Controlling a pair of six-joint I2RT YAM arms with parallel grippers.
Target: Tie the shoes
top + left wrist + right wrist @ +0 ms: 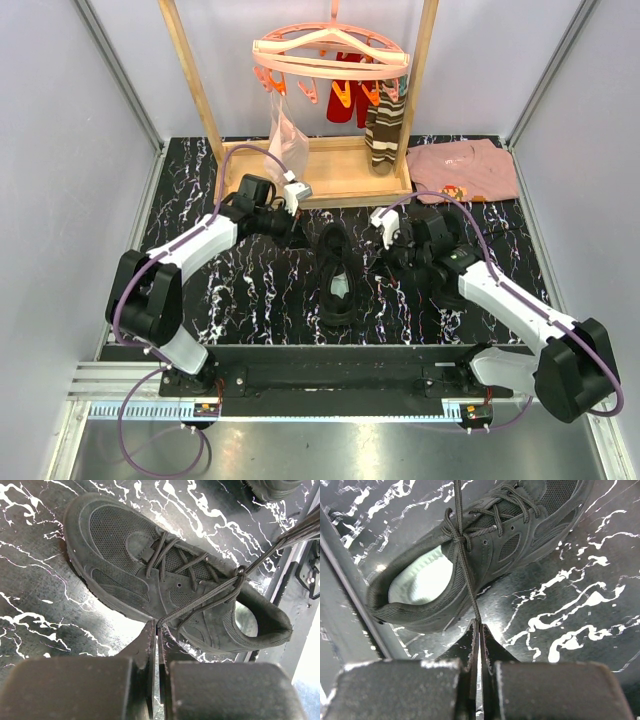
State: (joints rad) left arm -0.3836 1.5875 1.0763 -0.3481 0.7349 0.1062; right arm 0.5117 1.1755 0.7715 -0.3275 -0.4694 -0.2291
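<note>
One black shoe [338, 272] lies in the middle of the marbled table, toe toward the back, its pale insole [422, 577] showing. Its laces cross in a knot [456, 536] over the tongue and run out taut to both sides. My left gripper [299, 239] sits just left of the shoe, shut on one lace end [200, 605] at its tips [158, 626]. My right gripper [379, 243] sits just right of the shoe, shut on the other lace end [469, 582] at its tips [478, 623]. Part of a second black shoe [272, 487] shows at the top edge of the left wrist view.
A wooden rack [330, 172] stands at the back with a pink clip hanger [330, 55], a striped brown sock [385, 130], a red garment [345, 92] and a clear bag [285, 140]. A folded pink shirt [465, 170] lies at the back right. Grey walls close both sides.
</note>
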